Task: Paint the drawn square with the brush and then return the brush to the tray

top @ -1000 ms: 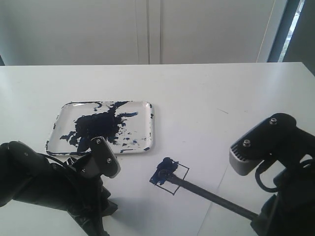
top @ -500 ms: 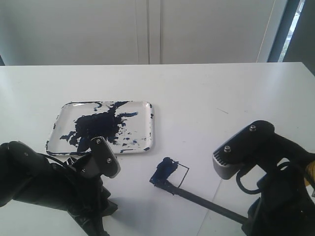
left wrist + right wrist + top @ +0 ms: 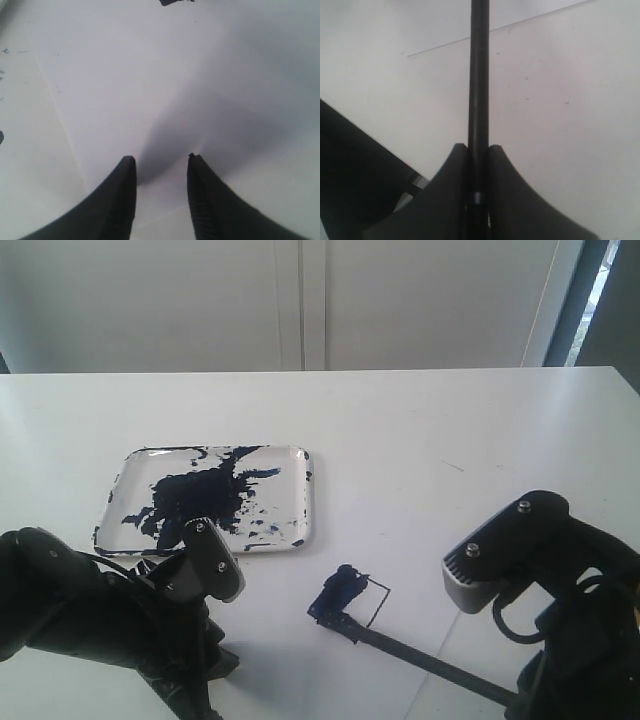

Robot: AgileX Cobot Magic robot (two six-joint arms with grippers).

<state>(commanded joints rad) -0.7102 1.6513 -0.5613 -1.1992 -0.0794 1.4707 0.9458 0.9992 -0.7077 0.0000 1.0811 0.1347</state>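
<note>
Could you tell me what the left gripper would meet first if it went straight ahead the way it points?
Probably the bare white table just ahead of the open left gripper. Nothing stands between them, though depth is unclear.

exterior: high, looking across table | wrist views: close, low over table | shared: possibly drawn square

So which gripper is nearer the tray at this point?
Left. The left gripper hangs open over the table just off the tray's near edge. The right gripper, shut on the brush, is well off to the right, past the drawn square.
</note>
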